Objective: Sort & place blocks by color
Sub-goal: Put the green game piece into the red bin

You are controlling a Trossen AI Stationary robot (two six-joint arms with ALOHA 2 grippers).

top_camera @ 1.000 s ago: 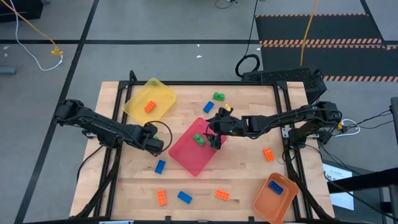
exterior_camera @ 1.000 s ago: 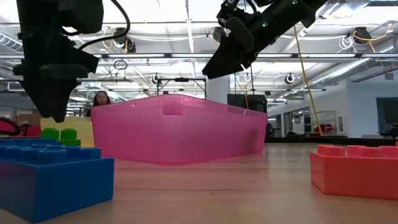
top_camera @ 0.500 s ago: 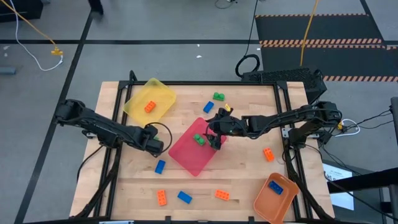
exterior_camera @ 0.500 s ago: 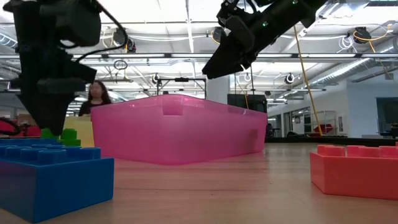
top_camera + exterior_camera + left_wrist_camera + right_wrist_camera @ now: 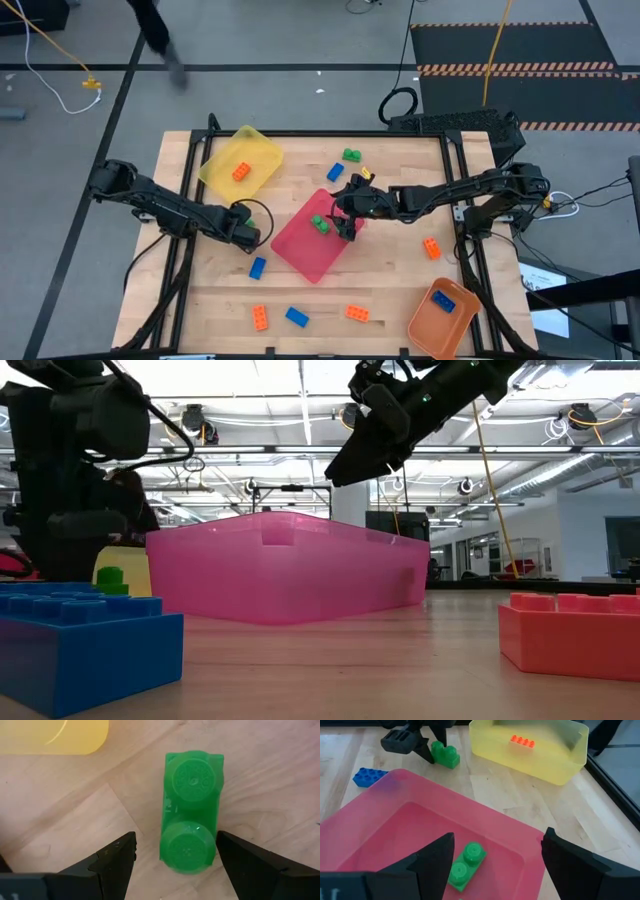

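A green two-stud block (image 5: 190,812) lies on the wood to the left of the pink-red tray (image 5: 305,252). My left gripper (image 5: 176,840) is open and low over it, one finger on either side of its near stud. The right wrist view shows that block (image 5: 445,755) and the left gripper (image 5: 415,742) from afar. My right gripper (image 5: 345,226) hangs open above the pink-red tray, over a second green block (image 5: 466,865) that lies on the tray's floor. In the low view the left gripper (image 5: 70,550) partly hides the green block (image 5: 112,580).
The yellow tray (image 5: 255,150) at far left holds an orange block (image 5: 241,172). The orange tray (image 5: 430,330) at near right holds a blue one (image 5: 444,302). Loose blue, orange and green blocks lie around the pink-red tray, several along the near edge. A person passes beyond the far left corner.
My left gripper has come down toward the table, and its open fingers now straddle the green block. My right gripper has stayed still above the pink-red tray. A person has walked past behind the table.
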